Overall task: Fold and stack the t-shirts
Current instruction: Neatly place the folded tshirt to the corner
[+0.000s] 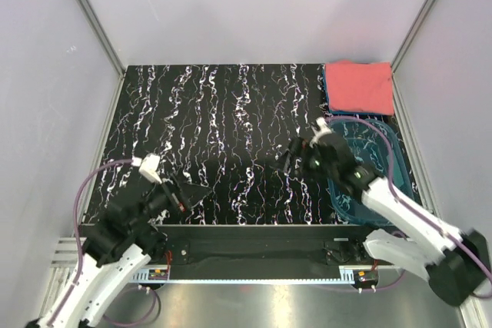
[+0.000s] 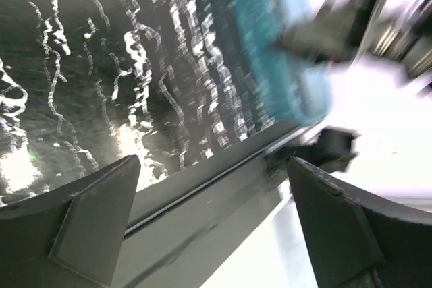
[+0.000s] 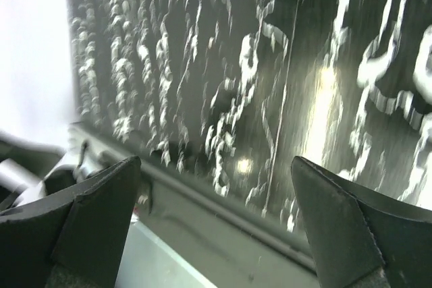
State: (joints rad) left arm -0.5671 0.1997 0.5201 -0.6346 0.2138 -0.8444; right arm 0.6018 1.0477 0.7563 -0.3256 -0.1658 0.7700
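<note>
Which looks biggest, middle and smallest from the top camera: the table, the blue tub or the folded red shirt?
Largest: table
Middle: blue tub, partly hidden by the right arm
Smallest: folded red shirt

On the top view I see a salmon-red, soft cloth t-shirt (image 1: 359, 87) folded into a flat, roughly square pad with slightly rumpled edges. It lies in the far right corner of the black marbled counter (image 1: 223, 113). A thin strip of a blue folded t-shirt (image 1: 325, 94) shows along its left and near edges, so the red one rests on top; I cannot make out any further layer.
</note>
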